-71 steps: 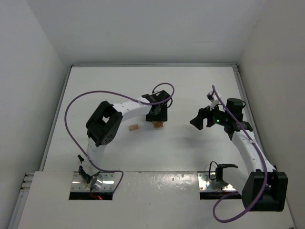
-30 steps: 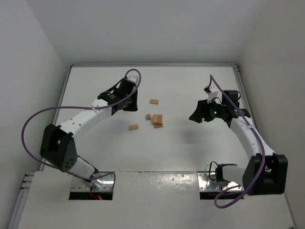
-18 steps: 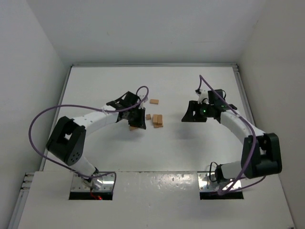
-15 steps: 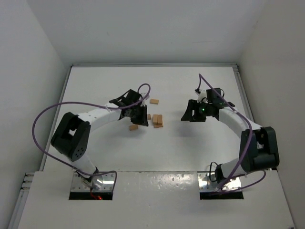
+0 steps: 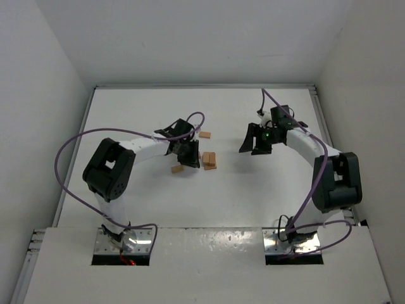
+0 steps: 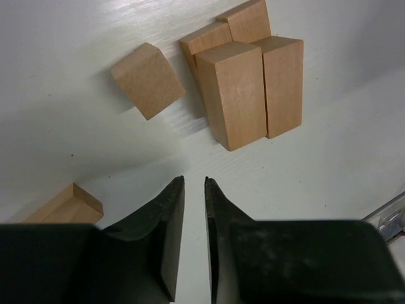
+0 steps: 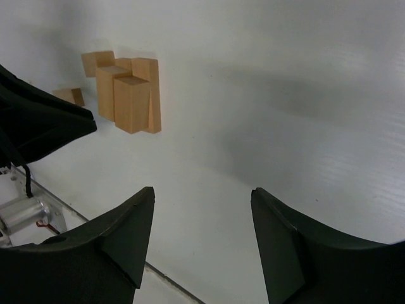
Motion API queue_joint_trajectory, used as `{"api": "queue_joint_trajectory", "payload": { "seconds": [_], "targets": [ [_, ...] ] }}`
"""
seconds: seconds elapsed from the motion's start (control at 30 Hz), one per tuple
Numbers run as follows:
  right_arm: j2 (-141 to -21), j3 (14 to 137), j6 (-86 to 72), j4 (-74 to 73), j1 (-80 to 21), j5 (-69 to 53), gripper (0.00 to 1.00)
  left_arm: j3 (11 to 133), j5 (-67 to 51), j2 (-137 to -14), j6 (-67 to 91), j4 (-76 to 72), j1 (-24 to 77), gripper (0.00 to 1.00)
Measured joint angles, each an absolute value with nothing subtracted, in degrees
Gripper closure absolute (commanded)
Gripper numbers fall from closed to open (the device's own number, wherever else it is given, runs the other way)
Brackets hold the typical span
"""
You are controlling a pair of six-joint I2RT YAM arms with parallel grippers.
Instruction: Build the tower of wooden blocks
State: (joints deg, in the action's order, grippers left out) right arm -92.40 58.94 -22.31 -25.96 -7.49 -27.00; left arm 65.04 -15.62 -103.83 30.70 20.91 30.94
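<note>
From above, the tower (image 5: 209, 159) stands about in the middle of the table (image 5: 139, 114), as far from the left edge as from the right edge. The left gripper (image 5: 190, 155) is just beside it, on the side of the left edge; from here I cannot tell how far it is open. A loose block (image 5: 204, 134) lies a little toward the far edge, apart from the tower. A near block (image 5: 177, 169) lies toward the near edge, close to the left gripper. The right gripper (image 5: 254, 140) is well apart from the tower, toward the right edge, with its fingers spread.

In the left wrist view, the left gripper (image 6: 194, 183) has its fingers almost together, with only a thin slit between them and nothing held in it. The tips touch no block. Beyond them the tower (image 6: 237, 95) shows as a tight group of blocks pressed side by side. A tilted block (image 6: 147, 80) lies just beside it with a small gap. A corner of the near block (image 6: 63, 204) shows next to one finger; I cannot tell if they touch.

In the right wrist view, the right gripper (image 7: 202, 193) is wide apart and holds nothing, over bare table. The tower (image 7: 131, 95) is far off, with the black left gripper (image 7: 38, 126) near it.
</note>
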Motion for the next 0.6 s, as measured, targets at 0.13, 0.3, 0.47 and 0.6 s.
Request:
{"api": "queue_joint_trajectory", "payload": {
  "seconds": [0.13,0.3,0.47,0.6],
  "targets": [
    [-94.39,58.96,-22.41,-26.79,-7.68,-27.00,0.37,65.56,-14.92,-105.32,30.72,20.99,30.85,0.68],
    [-94.65,58.94,-22.94,-26.46,-8.23,-27.03,0.35,66.70,-14.63,-108.55,30.92,20.95,30.22,0.68],
    [-94.63,58.74,-23.16,-25.80,-8.40,-27.03,0.34,67.68,-14.57,-109.14,30.92,21.15,29.76,0.68],
    [-94.65,58.74,-23.16,-25.82,-8.40,-27.00,0.34,69.32,-15.38,-110.61,31.29,21.06,29.50,0.66]
  ]
}}
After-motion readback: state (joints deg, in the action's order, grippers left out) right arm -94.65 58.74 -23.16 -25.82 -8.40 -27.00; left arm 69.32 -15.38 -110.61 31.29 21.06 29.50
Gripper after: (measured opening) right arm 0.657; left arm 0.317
